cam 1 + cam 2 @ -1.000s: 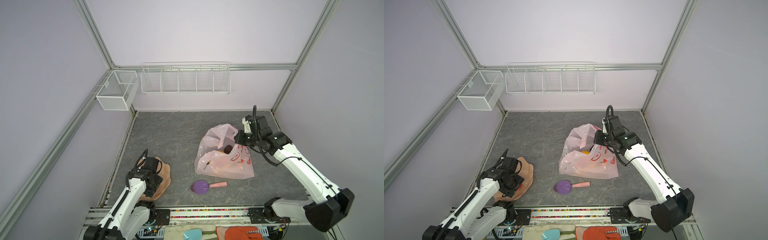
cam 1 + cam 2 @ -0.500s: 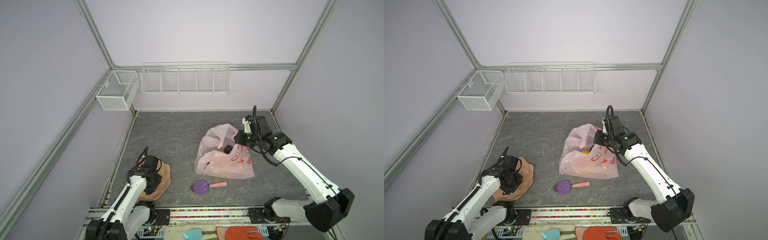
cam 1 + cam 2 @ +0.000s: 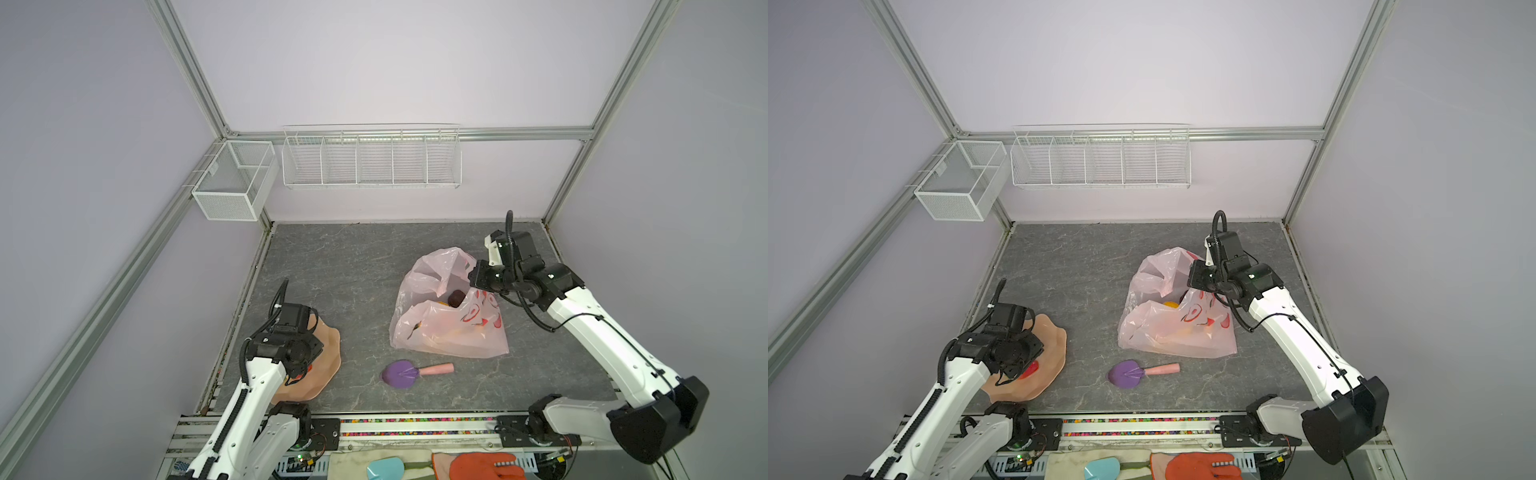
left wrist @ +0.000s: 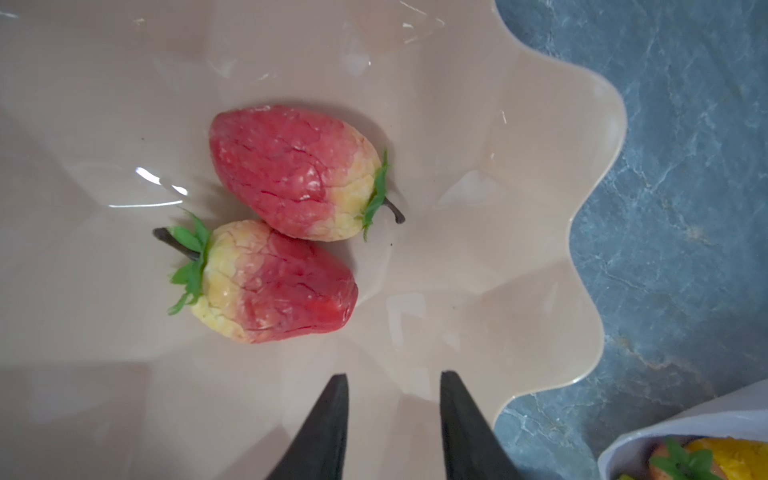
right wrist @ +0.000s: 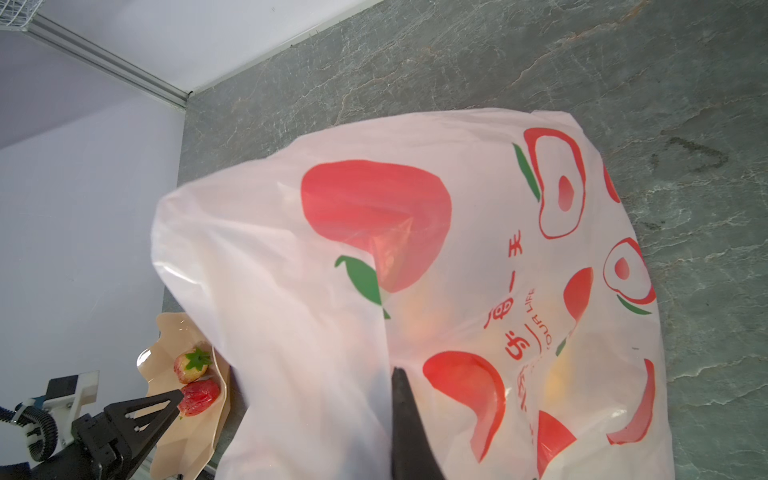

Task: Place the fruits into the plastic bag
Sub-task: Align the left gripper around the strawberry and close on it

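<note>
2 strawberries [image 4: 291, 174] are seen touching each other in the peach bowl [image 4: 540, 208], just beyond the spread left jaws and untouched by them; the plastic bag [image 3: 457, 332], on the desk [image 3: 332, 270], is pinched at its rim by the right jaws; its open mouth is shown in the top views, with a dark ball [image 3: 456, 297] and a yellow fruit [image 3: 1170, 304] inside.

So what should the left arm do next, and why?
Probably lower the left fingers onto the nearer strawberry and close: they hang open and empty over the bowl, where it touches another strawberry, while the right fingers pinch the plastic bag's rim.
</note>
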